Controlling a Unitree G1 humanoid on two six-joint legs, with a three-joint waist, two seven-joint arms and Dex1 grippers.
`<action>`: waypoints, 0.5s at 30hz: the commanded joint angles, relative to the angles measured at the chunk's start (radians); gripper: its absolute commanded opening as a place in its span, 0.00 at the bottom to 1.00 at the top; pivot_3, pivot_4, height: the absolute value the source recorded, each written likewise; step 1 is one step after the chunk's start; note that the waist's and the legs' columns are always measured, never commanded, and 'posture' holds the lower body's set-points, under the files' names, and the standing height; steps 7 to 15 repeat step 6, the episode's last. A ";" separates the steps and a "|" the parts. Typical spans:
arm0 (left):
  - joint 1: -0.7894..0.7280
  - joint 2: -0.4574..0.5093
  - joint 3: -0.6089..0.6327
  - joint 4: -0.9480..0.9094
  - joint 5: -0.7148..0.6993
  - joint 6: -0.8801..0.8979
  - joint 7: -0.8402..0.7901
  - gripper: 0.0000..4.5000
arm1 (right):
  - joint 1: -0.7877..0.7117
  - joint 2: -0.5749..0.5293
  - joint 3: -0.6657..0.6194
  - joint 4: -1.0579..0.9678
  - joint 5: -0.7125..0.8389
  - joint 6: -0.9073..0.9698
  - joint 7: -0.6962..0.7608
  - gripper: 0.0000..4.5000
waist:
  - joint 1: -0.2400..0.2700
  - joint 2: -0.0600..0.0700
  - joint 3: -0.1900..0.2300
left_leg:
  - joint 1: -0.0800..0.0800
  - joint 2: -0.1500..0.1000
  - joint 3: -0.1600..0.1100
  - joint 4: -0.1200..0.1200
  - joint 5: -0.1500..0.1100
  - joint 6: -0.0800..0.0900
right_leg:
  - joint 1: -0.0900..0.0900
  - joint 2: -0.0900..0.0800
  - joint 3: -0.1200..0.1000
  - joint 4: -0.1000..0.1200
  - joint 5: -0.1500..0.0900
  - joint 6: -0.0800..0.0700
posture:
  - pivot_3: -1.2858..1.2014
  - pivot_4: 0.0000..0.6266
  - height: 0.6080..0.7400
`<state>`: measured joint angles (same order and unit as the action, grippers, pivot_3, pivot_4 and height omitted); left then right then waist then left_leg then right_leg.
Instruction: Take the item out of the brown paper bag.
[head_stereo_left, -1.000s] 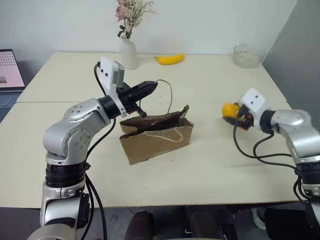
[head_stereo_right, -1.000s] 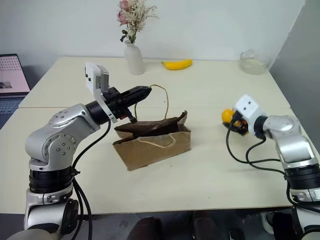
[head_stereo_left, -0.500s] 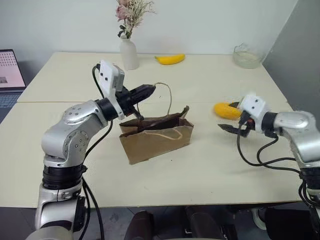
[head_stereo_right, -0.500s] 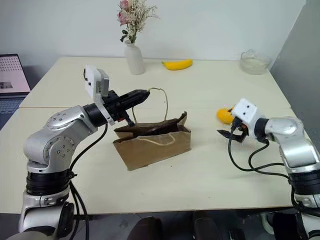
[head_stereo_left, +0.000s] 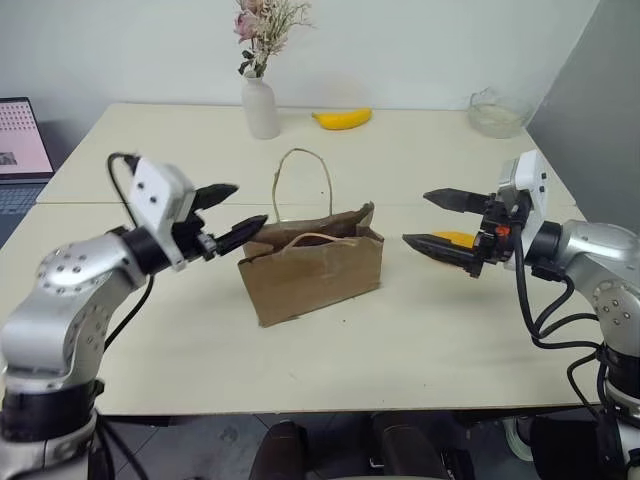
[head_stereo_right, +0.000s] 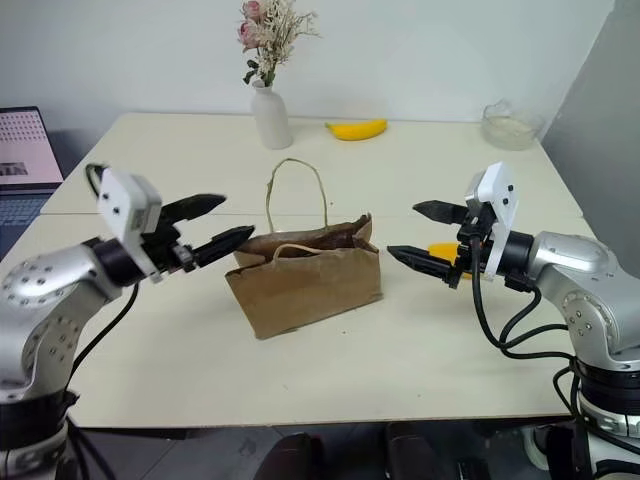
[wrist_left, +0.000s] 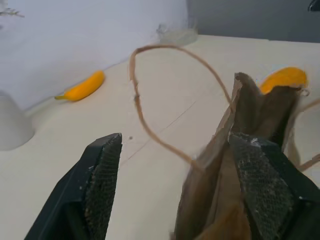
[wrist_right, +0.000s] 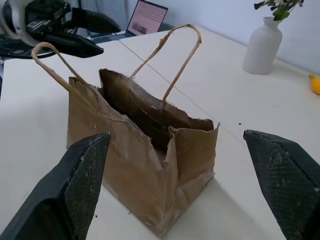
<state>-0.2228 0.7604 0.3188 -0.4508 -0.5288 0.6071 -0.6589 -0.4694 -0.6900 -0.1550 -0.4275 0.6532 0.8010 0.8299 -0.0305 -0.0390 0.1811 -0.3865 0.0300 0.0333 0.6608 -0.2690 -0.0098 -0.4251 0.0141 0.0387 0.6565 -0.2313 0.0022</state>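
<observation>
Both grippers hover with fingers spread — left gripper (head_stereo_left: 228, 208) just left of the brown paper bag (head_stereo_left: 315, 272), right gripper (head_stereo_left: 437, 220) to its right, each holding nothing. Behind the right fingers, the item (head_stereo_left: 456, 238) lies on the table (head_stereo_left: 420, 330) — outside the bag.

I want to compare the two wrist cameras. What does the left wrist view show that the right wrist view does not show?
Seen in the left wrist view and not the right: the orange item lying on the table behind the brown paper bag, the whole banana and a glass bowl.
Seen in the right wrist view and not the left: the open left hand, a laptop, the whole vase and the dark inside of the bag.
Both share the bag with its cord handles, and the table.
</observation>
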 joint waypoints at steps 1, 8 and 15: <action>0.095 -0.064 0.037 -0.146 0.091 -0.025 0.157 0.77 | 0.054 0.018 -0.016 -0.024 -0.036 -0.087 -0.035 1.00 | 0.001 0.000 0.000 | 0.000 0.000 0.000 0.000 0.000 0.000 | 0.000 0.000 0.000 0.000 0.000 0.000 | 0.52 0.24 1.00; 0.224 -0.232 0.033 -0.212 0.158 -0.115 0.286 0.77 | 0.173 0.077 -0.002 -0.005 -0.111 -0.203 -0.088 1.00 | 0.002 -0.001 0.000 | 0.000 -0.001 0.000 0.002 0.000 0.000 | 0.001 -0.001 0.000 0.001 0.000 0.001 | 0.52 0.24 1.00; 0.224 -0.232 0.033 -0.212 0.158 -0.115 0.286 0.77 | 0.173 0.077 -0.002 -0.005 -0.111 -0.203 -0.088 1.00 | 0.002 -0.001 0.000 | 0.000 -0.001 0.000 0.002 0.000 0.000 | 0.001 -0.001 0.000 0.001 0.000 0.001 | 0.52 0.24 1.00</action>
